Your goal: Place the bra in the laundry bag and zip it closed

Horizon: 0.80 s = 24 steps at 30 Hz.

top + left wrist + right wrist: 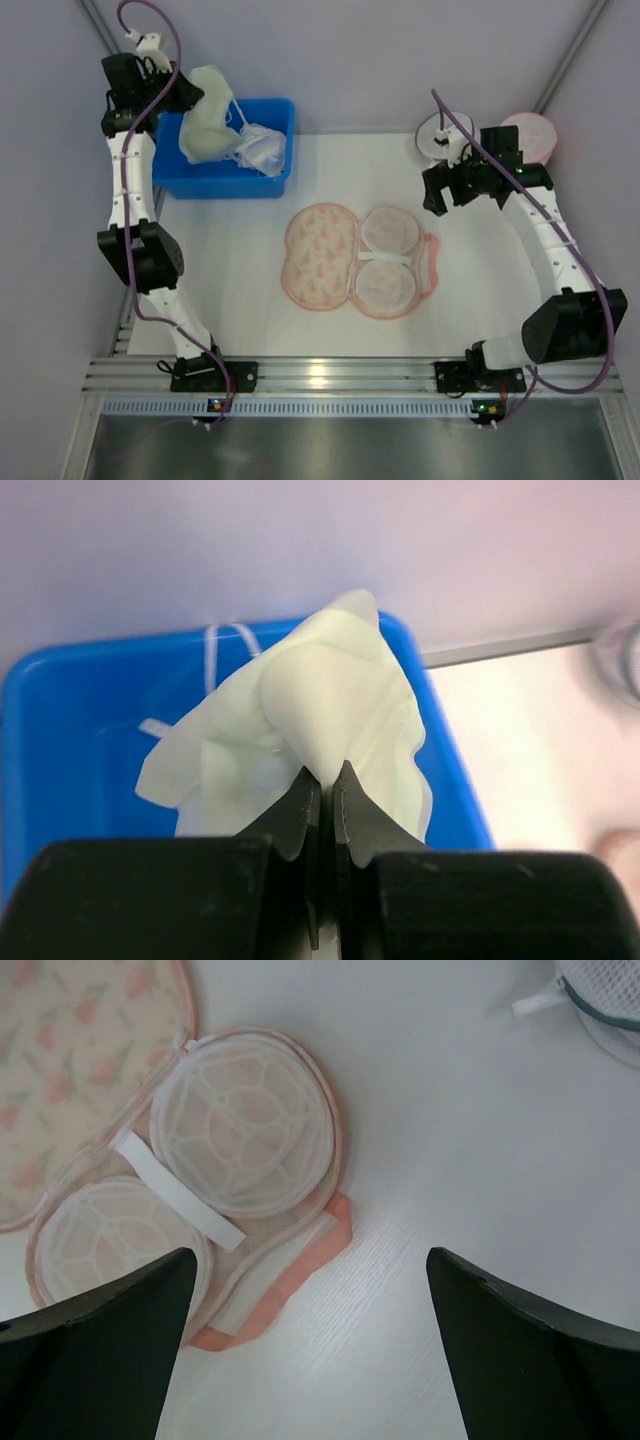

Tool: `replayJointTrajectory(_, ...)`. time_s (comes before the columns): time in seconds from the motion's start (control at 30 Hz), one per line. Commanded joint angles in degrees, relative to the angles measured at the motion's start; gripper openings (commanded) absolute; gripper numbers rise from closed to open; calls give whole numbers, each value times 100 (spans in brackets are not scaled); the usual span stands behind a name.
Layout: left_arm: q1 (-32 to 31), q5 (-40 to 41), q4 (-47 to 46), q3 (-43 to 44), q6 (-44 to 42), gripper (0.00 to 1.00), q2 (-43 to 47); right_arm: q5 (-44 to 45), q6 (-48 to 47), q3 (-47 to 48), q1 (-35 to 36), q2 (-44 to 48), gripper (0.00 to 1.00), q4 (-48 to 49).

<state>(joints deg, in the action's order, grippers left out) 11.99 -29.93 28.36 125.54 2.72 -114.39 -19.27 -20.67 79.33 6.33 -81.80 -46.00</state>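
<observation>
- You have a blue bin at the table's far left, with a bright white bra with thin straps lying inside it
- At far right you see a round white mesh pouch with a dark rim, and a round pink pouch near it

**ARM HARDWARE: EXTERNAL APPEARANCE**

Left arm and right arm: white link tubes joined by black joint housings. Each arm has a black base plate on an aluminium rail. A purple cable is routed along each arm. Left gripper fingers: matte black, pointed tips. Right gripper fingers: matte black, broad, with rounded edges.
</observation>
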Motion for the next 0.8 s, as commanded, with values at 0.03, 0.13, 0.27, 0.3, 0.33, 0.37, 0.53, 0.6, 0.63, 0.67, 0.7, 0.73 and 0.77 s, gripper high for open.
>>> replayJointTrajectory(0.03, -3, -1915, -1260, -799, 1183, 0, 916, -779, -157, 416, -61, 533, 99, 81)
replayJointTrajectory(0.13, -196, -2549, -2061, -1336, 1756, 0, 1365, -1341, -61, 548, -53, 796, 99, 371)
replayJointTrajectory(0.27, -723, -3034, -2273, -1935, 1916, 0, 1849, -2097, 570, 803, -61, 1034, 99, 969)
replayJointTrajectory(0.3, -994, -3097, -2491, -2128, 1934, 0, 1963, -2325, 738, 856, -61, 1034, 99, 1083)
replayJointTrajectory(0.33, -1136, -3158, -2728, -2591, 2099, 0, 2182, -2423, 913, 952, -53, 1026, 100, 1223)
replayJointTrajectory(0.37, -1233, -3350, -3026, -2839, 2223, 0, 2297, -2502, 1228, 996, -53, 1017, 99, 1451)
replayJointTrajectory(0.53, -2208, -3783, -4171, -3816, 3382, 0, 2570, -2784, 1154, 979, -35, 1201, 95, 1972)
replayJointTrajectory(0.6, -2533, -3984, -4792, -4071, 3952, 0, 2588, -2662, 373, 900, 61, 1447, 96, 1937)
replayJointTrajectory(0.63, -2657, -4037, -5579, -4342, 4643, 0, 2580, -2574, -169, 743, 105, 1682, 98, 1963)
replayJointTrajectory(0.67, -2762, -4108, -5961, -4458, 4998, 0, 2571, -2469, -418, 637, 175, 1824, 99, 2033)
replayJointTrajectory(0.7, -2990, -4213, -6313, -4642, 5332, 0, 2545, -2459, -708, 497, 193, 1973, 99, 2164)
replayJointTrajectory(0.73, -3114, -4275, -7030, -4696, 5944, 0, 2483, -2433, -1015, 209, 211, 2288, 99, 2235)
replayJointTrajectory(0.77, -3228, -4327, -7272, -4731, 6203, 0, 2448, -2363, -1497, 40, 281, 2457, 99, 2366)
